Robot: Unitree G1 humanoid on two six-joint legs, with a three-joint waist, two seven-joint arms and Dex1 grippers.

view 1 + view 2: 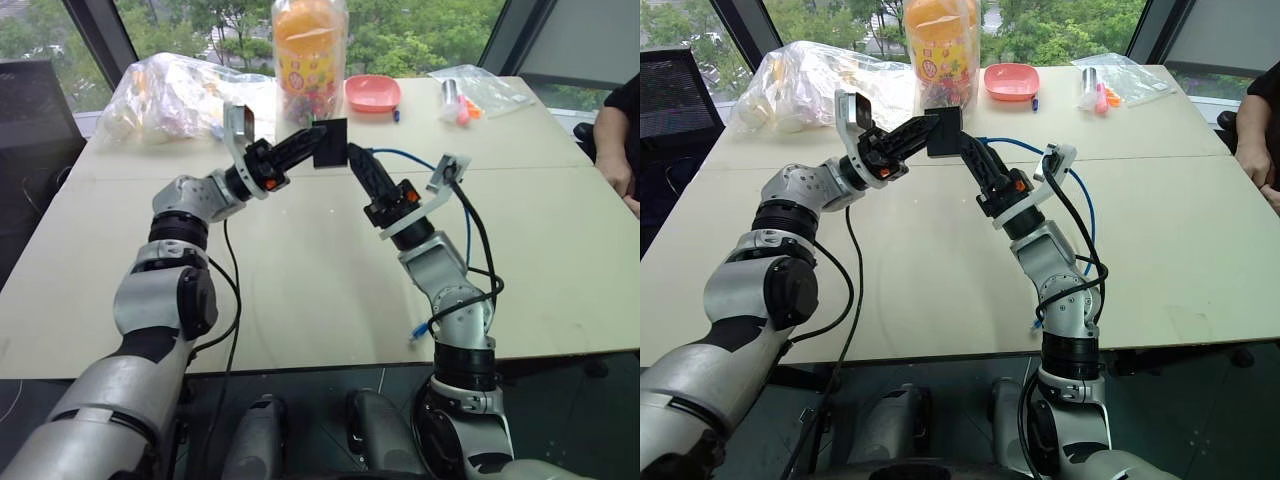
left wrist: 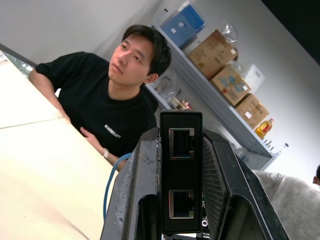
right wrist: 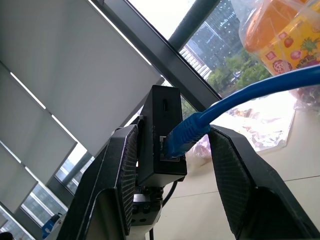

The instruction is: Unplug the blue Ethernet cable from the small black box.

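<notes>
Left gripper (image 1: 312, 142) is clamped flat on the small black box (image 1: 329, 143), held above the table (image 1: 300, 260). Right gripper (image 3: 172, 145) stands partly open around the blue Ethernet cable (image 3: 260, 90), whose plug sits in the box; fingers apart from it. The cable runs away from the box, toward the table's near edge. Beyond the box: a bagged orange jar (image 1: 310, 50) and a pink bowl (image 1: 373, 93).

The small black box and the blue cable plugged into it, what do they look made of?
The small black box looks like matte hard plastic: dull, even faces, moulded port openings. The blue Ethernet cable seems rubbery plastic sheathing: smooth, slightly shiny, bending freely.
</notes>
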